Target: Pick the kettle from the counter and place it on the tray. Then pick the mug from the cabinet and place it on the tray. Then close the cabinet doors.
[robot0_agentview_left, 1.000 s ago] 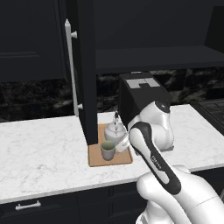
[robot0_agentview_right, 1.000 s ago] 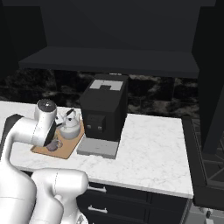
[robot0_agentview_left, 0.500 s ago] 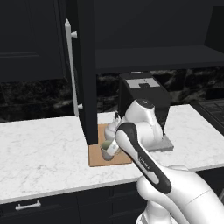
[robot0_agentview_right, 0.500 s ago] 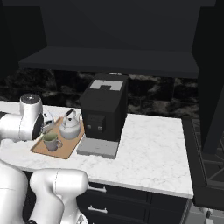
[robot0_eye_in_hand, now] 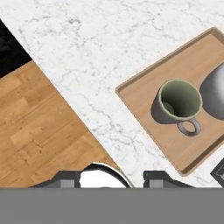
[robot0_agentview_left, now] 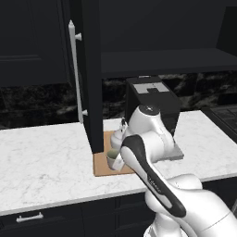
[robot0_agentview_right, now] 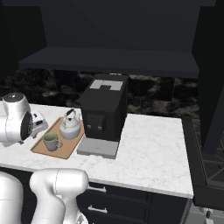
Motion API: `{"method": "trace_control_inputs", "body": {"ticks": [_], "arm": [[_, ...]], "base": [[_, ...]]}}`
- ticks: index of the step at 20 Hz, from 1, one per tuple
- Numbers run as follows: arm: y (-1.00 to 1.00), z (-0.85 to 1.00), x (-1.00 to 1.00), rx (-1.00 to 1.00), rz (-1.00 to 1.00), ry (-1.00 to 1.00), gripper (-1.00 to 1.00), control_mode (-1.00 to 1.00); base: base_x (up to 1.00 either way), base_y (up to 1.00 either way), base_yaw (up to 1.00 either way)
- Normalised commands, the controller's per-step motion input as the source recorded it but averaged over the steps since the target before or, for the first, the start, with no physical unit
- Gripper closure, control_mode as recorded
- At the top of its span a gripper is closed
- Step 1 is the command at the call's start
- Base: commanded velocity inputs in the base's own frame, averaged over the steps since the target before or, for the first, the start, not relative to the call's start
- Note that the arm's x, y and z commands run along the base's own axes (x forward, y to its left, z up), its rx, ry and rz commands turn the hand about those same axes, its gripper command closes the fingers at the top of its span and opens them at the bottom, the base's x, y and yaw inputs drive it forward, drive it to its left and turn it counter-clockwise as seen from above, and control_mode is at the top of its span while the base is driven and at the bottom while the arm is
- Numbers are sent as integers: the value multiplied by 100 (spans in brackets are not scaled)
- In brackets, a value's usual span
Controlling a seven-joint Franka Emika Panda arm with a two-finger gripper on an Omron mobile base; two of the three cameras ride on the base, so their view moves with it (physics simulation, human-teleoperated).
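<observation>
The pale green mug (robot0_eye_in_hand: 177, 103) stands upright on the wooden tray (robot0_eye_in_hand: 144, 127), beside the rounded white kettle (robot0_eye_in_hand: 215, 94). In the right base view the mug (robot0_agentview_right: 51, 141) and the kettle (robot0_agentview_right: 71, 127) share the tray (robot0_agentview_right: 65, 148) on the marble counter (robot0_agentview_right: 148, 148). My gripper (robot0_eye_in_hand: 113, 177) hovers over the counter's front edge, off the tray's corner and apart from the mug; its fingertips (robot0_eye_in_hand: 70, 177) stand apart with nothing between them. My hand (robot0_agentview_right: 38, 121) is left of the tray. The cabinet (robot0_agentview_left: 162, 62) is open, and its left door (robot0_agentview_left: 92, 92) juts out over the tray (robot0_agentview_left: 102, 162).
A black coffee machine (robot0_agentview_right: 105, 111) stands right next to the tray. The open right cabinet door (robot0_agentview_right: 212, 83) hangs at the far right. Dark drawers (robot0_agentview_left: 32, 216) run below the counter. Wooden floor (robot0_eye_in_hand: 39, 131) shows past the counter edge.
My arm has swung away from the tray, towards the counter's front and left, leaving the mug standing on the tray beside the kettle.
</observation>
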Motion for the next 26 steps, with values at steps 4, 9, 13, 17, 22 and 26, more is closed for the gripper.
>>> {"method": "trace_control_inputs", "body": {"ticks": [4,9,13,17,22,26], "arm": [[11,4,-10,-4,3,0,100,-100],[33,36,-64,-8,8,-4,100,-100],[42,62,-77,-10,8,-12,100,-100],[17,59,-80,-9,7,-27,100,-100],[2,51,-80,-9,4,-28,100,-100],[0,39,-63,-8,1,-23,100,-100]], "base": [[0,0,0],[0,0,0],[0,0,0],[0,0,0],[0,0,0],[0,0,0]]}}
